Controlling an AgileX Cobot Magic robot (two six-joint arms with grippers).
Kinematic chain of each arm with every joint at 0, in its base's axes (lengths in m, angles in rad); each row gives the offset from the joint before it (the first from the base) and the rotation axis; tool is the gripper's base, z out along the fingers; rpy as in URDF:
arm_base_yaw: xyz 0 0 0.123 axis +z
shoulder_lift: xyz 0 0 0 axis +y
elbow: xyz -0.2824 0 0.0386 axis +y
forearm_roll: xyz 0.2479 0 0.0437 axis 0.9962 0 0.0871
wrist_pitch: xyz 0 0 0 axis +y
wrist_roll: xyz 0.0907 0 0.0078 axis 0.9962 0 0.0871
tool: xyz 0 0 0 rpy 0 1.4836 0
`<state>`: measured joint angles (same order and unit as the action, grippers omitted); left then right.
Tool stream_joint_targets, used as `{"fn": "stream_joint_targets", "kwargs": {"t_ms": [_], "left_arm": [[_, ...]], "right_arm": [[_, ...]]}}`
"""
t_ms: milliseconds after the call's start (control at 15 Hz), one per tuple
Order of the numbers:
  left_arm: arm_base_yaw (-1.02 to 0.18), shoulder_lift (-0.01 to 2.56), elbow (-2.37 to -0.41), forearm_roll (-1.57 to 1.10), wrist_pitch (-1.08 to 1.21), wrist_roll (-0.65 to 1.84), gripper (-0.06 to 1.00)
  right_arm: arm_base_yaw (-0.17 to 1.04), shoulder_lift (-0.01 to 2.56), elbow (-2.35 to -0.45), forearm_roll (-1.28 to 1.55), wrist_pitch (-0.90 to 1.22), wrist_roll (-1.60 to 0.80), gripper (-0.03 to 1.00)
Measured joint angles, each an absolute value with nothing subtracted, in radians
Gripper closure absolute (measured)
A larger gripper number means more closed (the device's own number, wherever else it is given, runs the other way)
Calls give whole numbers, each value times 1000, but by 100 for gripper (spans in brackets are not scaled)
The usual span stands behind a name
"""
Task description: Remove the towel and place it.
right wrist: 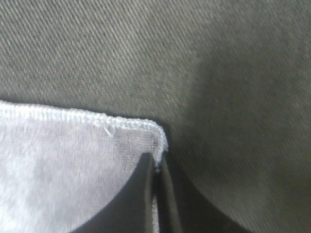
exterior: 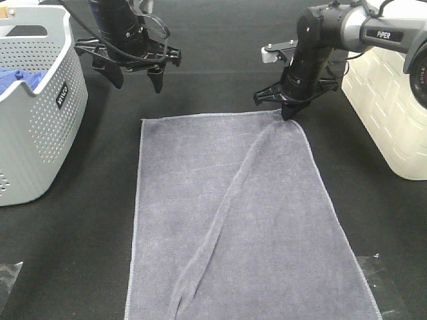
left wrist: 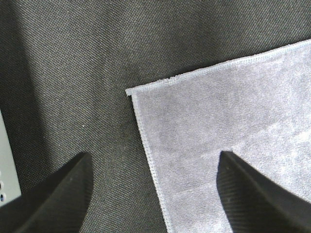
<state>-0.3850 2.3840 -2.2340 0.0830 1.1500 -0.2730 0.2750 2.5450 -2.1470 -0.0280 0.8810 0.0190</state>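
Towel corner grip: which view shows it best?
Right wrist: the right gripper is shut on the towel at its corner hem. Exterior high shows most of the towel, the grip small; left wrist only the other corner.

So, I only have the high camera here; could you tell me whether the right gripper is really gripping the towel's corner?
Observer: Yes. The right wrist view shows the right gripper shut, with the hemmed corner of the towel pinched between its jaws.
Operator: Thank you. And is the left gripper lined up with its corner?
Observer: Roughly. In the left wrist view the left gripper is open above that corner, which lies flat. One jaw is over the towel and the other is over the black surface.
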Motion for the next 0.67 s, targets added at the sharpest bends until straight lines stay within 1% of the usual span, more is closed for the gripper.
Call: {"fn": "stream_joint_targets", "kwargs": {"t_ms": [267, 533, 600, 667], "left_arm": [[-380, 2409, -2235, 162, 1151, -275, 26], [-368, 2463, -2235, 145, 1140, -286, 26], [-368, 2480, -2235, 143, 1124, -292, 27], [-368, 2503, -2235, 139, 1110, -295, 30]], "right_arm": [[275, 2545, -2235, -33, 960, 19, 97], [275, 2545, -2237, -33, 964, 19, 97], [275, 2545, -2237, -33, 964, 19, 97], [275, 2545, -2237, -33, 964, 19, 97]]}}
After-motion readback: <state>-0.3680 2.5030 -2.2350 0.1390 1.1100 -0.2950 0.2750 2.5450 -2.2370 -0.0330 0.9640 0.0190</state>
